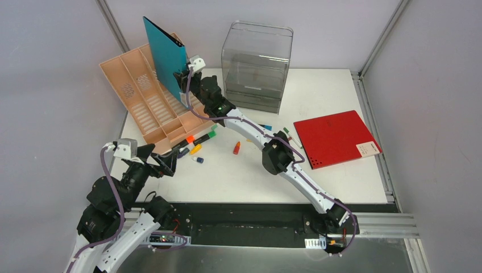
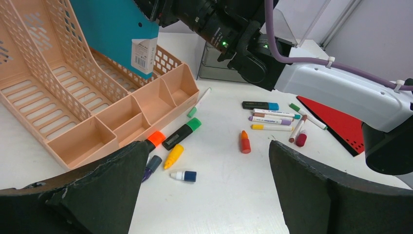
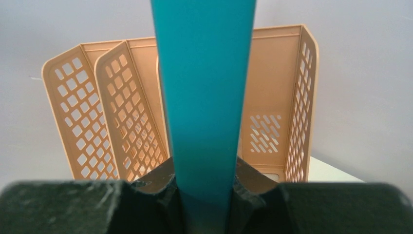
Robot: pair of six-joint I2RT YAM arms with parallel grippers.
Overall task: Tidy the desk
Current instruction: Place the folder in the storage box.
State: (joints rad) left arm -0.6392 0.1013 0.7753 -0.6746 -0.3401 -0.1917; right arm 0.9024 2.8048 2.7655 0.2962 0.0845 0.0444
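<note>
The right pincer (image 1: 183, 75) clamps a teal folder (image 1: 163, 48) edgewise over the peach file rack (image 1: 139, 99). The left pincer (image 2: 209, 161) hangs wide open above the white worktop (image 1: 250, 176), which spreads beneath both arms, strewn with markers (image 2: 272, 117).

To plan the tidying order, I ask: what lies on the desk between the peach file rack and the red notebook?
Scattered highlighters and markers lie there, and the right arm crosses above them; the top view shows this.
</note>
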